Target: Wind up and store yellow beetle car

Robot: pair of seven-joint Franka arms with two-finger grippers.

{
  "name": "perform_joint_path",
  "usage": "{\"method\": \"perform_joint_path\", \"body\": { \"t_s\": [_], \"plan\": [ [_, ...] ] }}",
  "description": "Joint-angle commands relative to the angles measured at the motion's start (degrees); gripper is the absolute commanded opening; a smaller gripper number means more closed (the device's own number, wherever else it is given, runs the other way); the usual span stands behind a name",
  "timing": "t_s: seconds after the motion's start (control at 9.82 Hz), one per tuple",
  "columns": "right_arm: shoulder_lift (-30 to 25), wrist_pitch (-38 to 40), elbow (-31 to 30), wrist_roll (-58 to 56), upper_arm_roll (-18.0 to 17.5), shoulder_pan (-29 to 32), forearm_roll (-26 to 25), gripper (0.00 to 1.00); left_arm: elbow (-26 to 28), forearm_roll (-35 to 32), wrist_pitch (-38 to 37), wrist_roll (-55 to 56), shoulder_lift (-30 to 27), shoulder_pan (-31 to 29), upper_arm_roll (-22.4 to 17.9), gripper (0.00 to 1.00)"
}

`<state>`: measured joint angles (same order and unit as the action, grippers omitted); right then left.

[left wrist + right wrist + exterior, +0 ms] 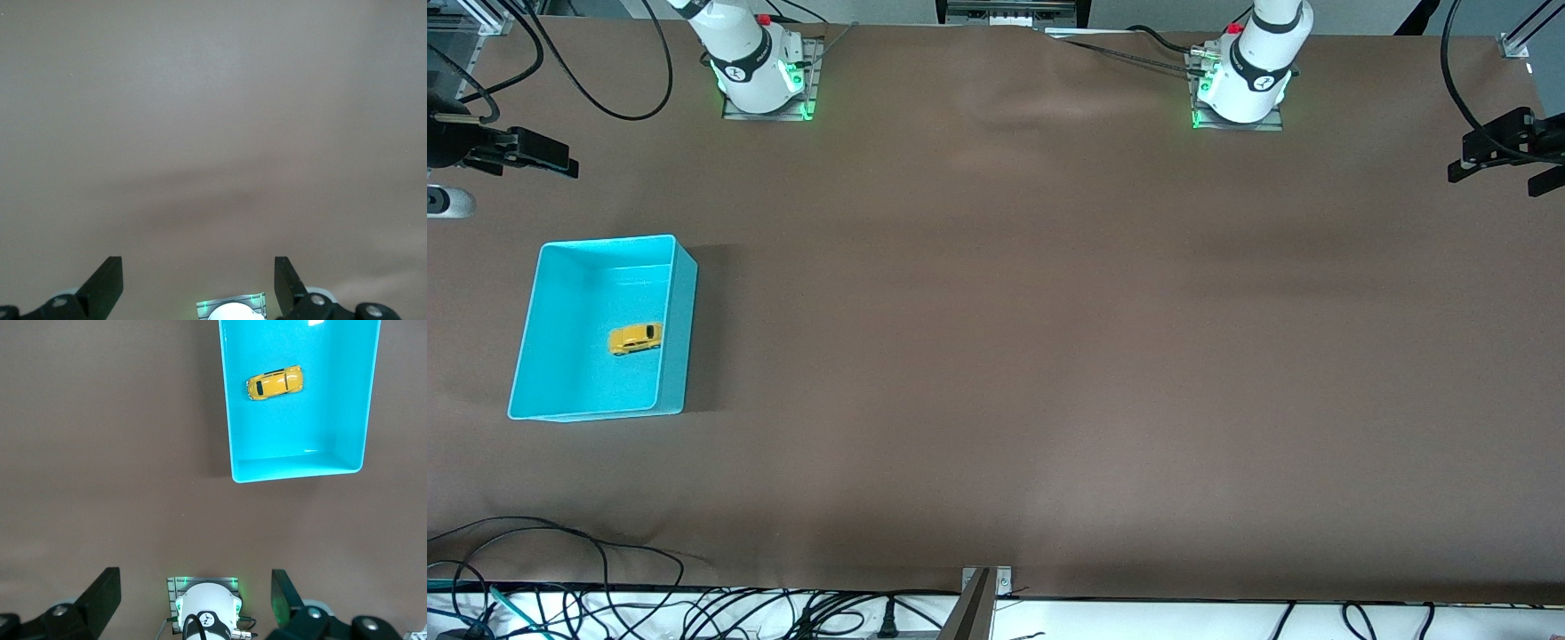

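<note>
- Brown table (1049, 356): carries one open turquoise plastic bin (678, 329) toward the right arm's end.
- Small yellow beetle car (636, 338): lies inside the bin, apparently stored.
- Left claw (199, 283) and right claw (195, 597): both fully spread, empty, raised over bare table.
- Judgement: nothing remains to grasp; arms should wait clear.
- No legible writing.

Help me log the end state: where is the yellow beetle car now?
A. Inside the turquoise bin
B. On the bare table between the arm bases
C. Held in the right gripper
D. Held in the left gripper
A: the yellow beetle car lies on the floor of the turquoise bin, and both grippers are open and empty.
</note>
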<state>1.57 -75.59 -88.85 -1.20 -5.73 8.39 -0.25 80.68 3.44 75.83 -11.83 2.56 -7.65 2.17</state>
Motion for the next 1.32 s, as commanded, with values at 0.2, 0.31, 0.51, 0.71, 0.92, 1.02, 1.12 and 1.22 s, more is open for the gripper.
{"method": "perform_joint_path", "body": {
  "t_s": [0.2, 0.31, 0.51, 0.71, 0.92, 1.02, 1.12, 1.22],
  "plan": [
    [0.9, 1.2, 1.1, 0.0, -0.1, 0.4, 0.3, 1.00, -1.0, -1.7, -0.7, -0.7, 0.0, -0.4, -0.2, 1.00],
    [0.9, 1.2, 1.2, 0.0, 0.0, 0.5, 0.3, 1.00, -1.1, -2.9, -0.8, -0.5, -0.2, -0.4, -0.2, 1.00],
    [0.8, 1.3, 1.1, -0.1, 0.0, 0.5, 0.2, 1.00, -1.2, -4.6, -6.0, -0.4, -2.5, -0.3, 0.1, 1.00],
    [0.8, 1.2, 1.2, -0.1, 0.0, 0.5, 0.2, 1.00, -2.2, -4.1, -11.1, -1.2, -4.0, -0.3, 0.0, 1.00],
    [0.8, 1.3, 1.2, -0.2, 1.5, 0.5, 0.2, 1.00, -5.9, -2.5, -14.0, -1.2, -4.1, -0.2, 0.4, 1.00],
    [0.8, 1.2, 1.2, -0.7, 2.7, 0.5, 0.2, 1.00, -6.9, -1.7, -14.0, -1.2, -4.1, 0.5, 0.6, 1.00],
    [0.8, 1.2, 1.2, -0.7, 2.9, 0.5, 0.2, 1.00, -7.0, -1.1, -13.9, -1.3, -4.0, 0.5, 1.3, 1.00],
    [0.8, 1.2, 1.2, -0.6, 3.3, 0.5, 0.2, 1.00, -7.0, -0.7, -13.9, -1.3, -4.0, 0.5, 1.6, 1.00]
  ]
}}
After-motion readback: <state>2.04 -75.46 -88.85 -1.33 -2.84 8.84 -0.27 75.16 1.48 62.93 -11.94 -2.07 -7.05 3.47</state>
